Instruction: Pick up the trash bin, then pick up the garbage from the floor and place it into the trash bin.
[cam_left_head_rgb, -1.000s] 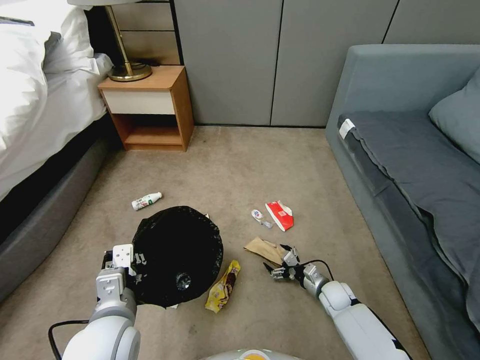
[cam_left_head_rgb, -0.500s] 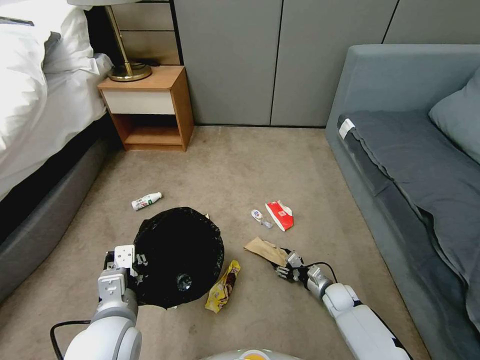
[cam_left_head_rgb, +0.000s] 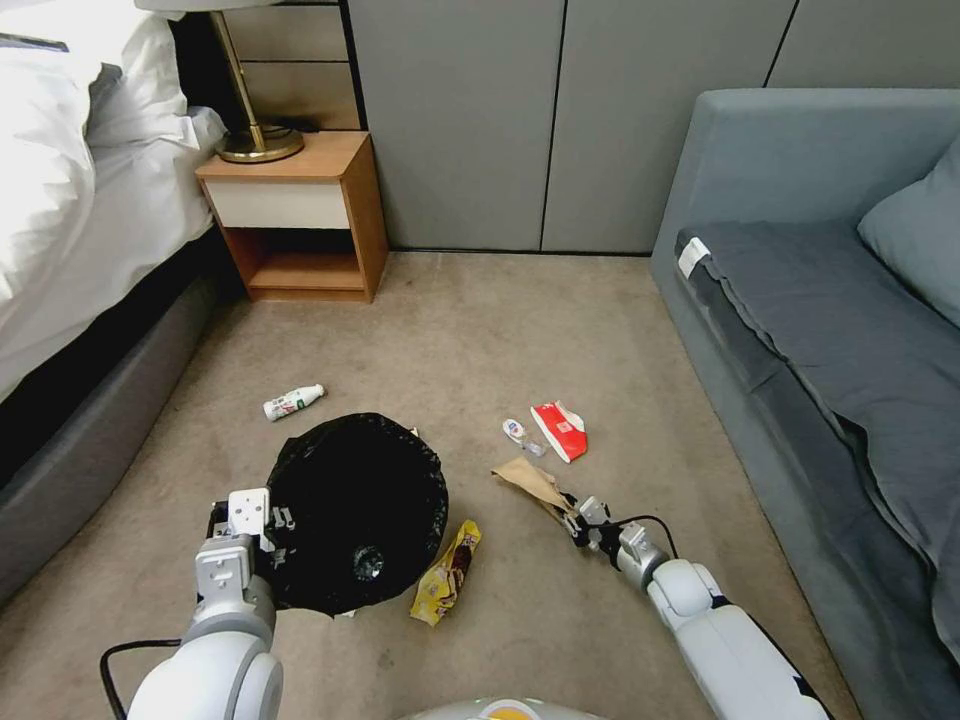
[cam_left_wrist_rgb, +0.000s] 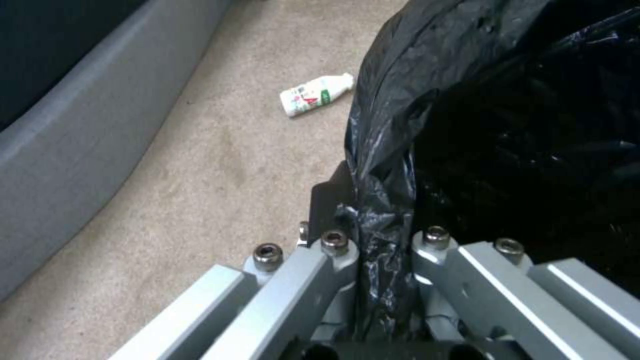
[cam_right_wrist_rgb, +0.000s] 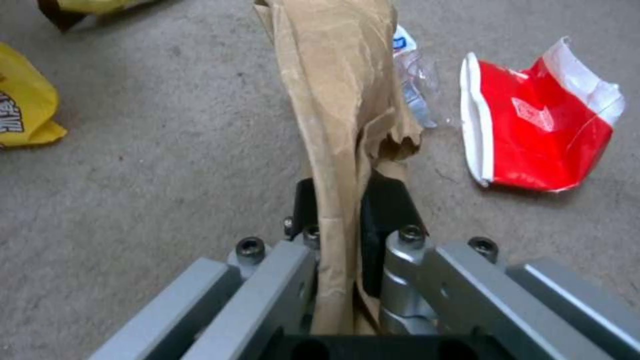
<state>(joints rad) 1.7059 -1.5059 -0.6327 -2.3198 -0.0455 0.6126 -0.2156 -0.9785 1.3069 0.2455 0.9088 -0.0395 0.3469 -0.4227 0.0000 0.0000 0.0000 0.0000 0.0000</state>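
The trash bin (cam_left_head_rgb: 357, 510) is held at its bag-lined rim by the left pincer (cam_left_head_rgb: 268, 528), clamped on it, with the bin just left of the yellow wrapper (cam_left_head_rgb: 446, 572). The brown paper bag (cam_left_head_rgb: 530, 482) is pinched between the right pincer (cam_left_head_rgb: 573, 516) fingers, one end raised off the floor. Garbage pickup is in hand; next, a lift and carry left over the bin mouth is called for.

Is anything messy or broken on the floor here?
Yes. A torn, flattened red and white carton lies on the beige carpet, a crumpled yellow wrapper beside the black-bagged trash bin, and a small white bottle on its side.
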